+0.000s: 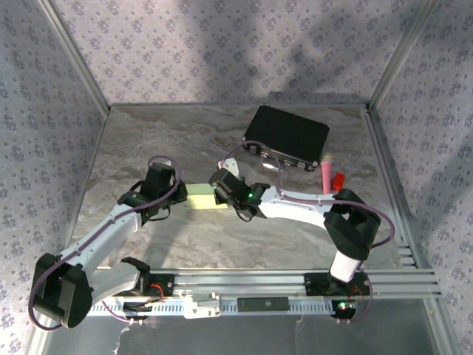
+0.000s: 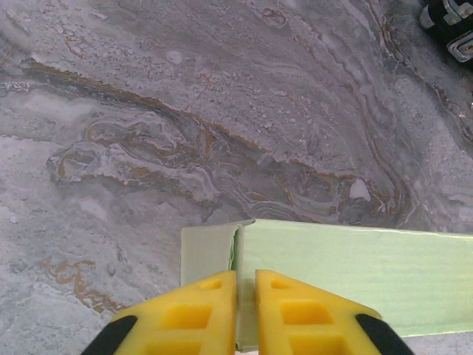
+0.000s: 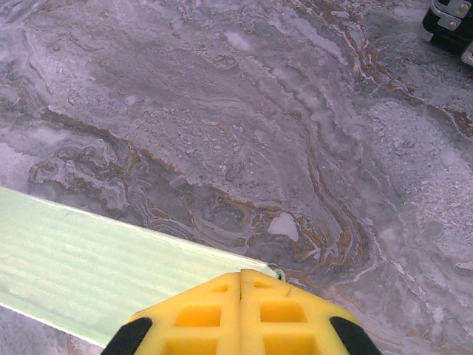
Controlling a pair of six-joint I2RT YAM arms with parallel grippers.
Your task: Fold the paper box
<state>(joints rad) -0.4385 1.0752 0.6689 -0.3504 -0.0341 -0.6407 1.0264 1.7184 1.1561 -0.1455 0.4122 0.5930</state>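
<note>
One black box (image 1: 288,137) lies on the marble table (image 1: 148,133), and I place everything from it. The paper box (image 1: 205,197), with a green and a yellow face showing, lies nearer to the arm bases than the black box and to its left in the top view. A strip of bare marble is between the two.

Just beside the right end of the black box lies one pink stick-like thing (image 1: 326,170). One small red thing (image 1: 339,180) is close to it, on the side away from the black box. What these two are I cannot tell. The white forearm of the right arm (image 1: 295,203) runs on the near side of the black box, below the pink thing, and reaches toward the paper box.

There are two arms and two grippers, one at each short end of the paper box. The left gripper (image 2: 246,275) is at the end farther from the black box. Its yellow fingers (image 2: 211,310) are almost pressed together, with a thin slit between them. The box's end edge, beside a small open flap (image 2: 207,251), shows through this slit, but the fingers are still closing and do not pinch the card. The right gripper (image 3: 240,275) is at the end nearer to the black box. Its fingers are pressed fully together with nothing between them, and the tips are over the corner of the green card.
</note>
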